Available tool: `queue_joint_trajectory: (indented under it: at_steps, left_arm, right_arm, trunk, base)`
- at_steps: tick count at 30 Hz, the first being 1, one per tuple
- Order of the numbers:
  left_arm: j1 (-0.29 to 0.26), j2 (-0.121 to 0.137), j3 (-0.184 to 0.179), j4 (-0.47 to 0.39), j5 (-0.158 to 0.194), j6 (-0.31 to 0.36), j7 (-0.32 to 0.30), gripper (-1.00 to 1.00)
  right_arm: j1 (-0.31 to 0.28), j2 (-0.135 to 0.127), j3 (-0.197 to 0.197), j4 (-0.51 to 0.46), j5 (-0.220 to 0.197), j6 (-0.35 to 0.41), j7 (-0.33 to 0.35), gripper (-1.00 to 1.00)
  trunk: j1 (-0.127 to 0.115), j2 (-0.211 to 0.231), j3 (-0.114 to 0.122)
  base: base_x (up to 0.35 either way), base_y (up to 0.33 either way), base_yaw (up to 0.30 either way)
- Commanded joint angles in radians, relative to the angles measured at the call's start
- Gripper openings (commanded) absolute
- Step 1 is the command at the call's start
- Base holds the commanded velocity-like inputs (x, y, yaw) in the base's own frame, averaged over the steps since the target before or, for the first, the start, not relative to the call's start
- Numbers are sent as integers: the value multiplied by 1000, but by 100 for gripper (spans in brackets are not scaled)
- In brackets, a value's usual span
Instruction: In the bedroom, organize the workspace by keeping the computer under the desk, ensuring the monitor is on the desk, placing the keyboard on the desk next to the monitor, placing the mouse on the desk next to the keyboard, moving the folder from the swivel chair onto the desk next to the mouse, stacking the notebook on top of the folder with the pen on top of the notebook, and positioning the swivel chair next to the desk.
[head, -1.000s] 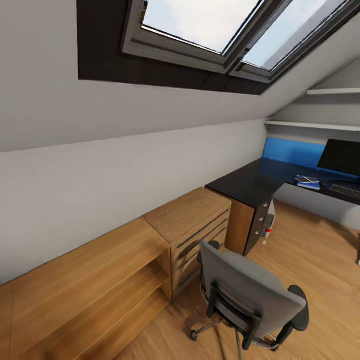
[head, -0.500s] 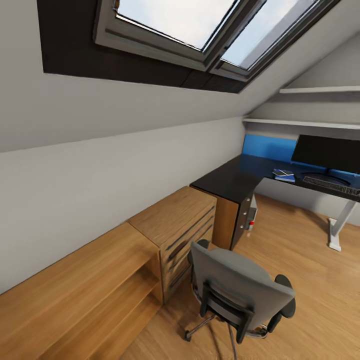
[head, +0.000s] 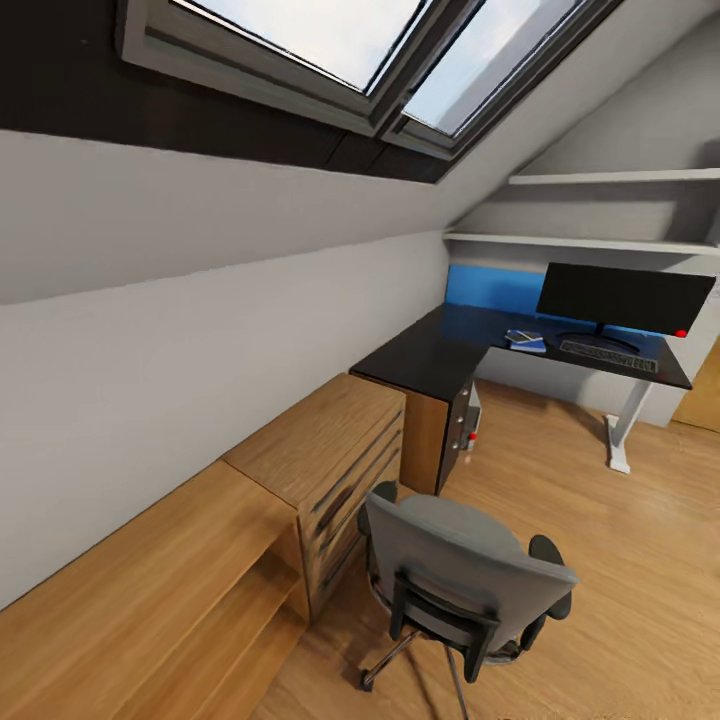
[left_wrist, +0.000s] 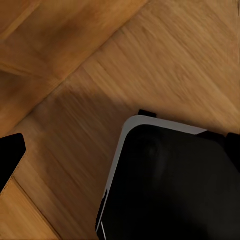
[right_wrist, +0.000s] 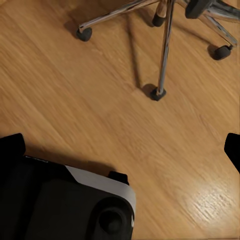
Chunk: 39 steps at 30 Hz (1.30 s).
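Observation:
The swivel chair, grey with black armrests, stands on the wood floor with its back toward me, beside the wooden cabinet and short of the desk. At the desk's far end are the monitor, the keyboard in front of it, and the blue folder with the grey notebook on it. The computer shows pale under the desk. Mouse and pen are too small to make out. My left gripper and right gripper hang open over the floor. The chair's chrome base lies ahead of the right gripper.
A wooden cabinet with bar handles and a low wooden shelf unit line the sloped wall on the left. Skylights are overhead and wall shelves above the desk. My black base shows below both wrists. Open floor lies right of the chair.
The whole picture has shifted left as the camera turned right, bringing the full monitor, the keyboard and the desk's white leg into view. The chair keeps its place beside the cabinet.

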<state>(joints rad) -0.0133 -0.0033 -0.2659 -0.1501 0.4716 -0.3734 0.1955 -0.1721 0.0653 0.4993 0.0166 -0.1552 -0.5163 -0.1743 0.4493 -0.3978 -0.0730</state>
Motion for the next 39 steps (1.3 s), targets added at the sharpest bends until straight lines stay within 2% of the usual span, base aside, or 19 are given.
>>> queue_joint_trajectory:
  at_steps: [1, 10, 16, 34, 39]
  left_arm:
    - [-1, 0, -9, 0, 4, -2, 7, 100]
    - [-1, -1, -9, 0, 2, -3, 7, 100]
    - [-1, -1, -10, 1, 1, -28, 7, 100]
    - [-1, 0, -10, 1, 1, -31, 7, 100]
    - [-1, 0, -10, 1, 1, -32, 7, 100]
  right_arm:
    - [-1, 1, 9, 2, -9, -4, -2, 100]
    - [-1, 1, 9, 2, -9, -4, -2, 100]
    - [-1, 1, 9, 2, -9, -4, -2, 100]
    - [-1, 1, 9, 2, -9, -4, -2, 100]
    - [-1, 1, 10, 2, -9, -4, -2, 100]
  trunk:
    - [1, -2, -3]
    - [1, -2, -6]
    - [1, -2, -9]
    - [1, -2, -16]
    - [1, -2, -18]
  base:
    - [55, 79, -273]
    - [40, 76, -274]
    - [75, 136, -274]
    - [5, 12, -275]
    - [0, 184, -274]
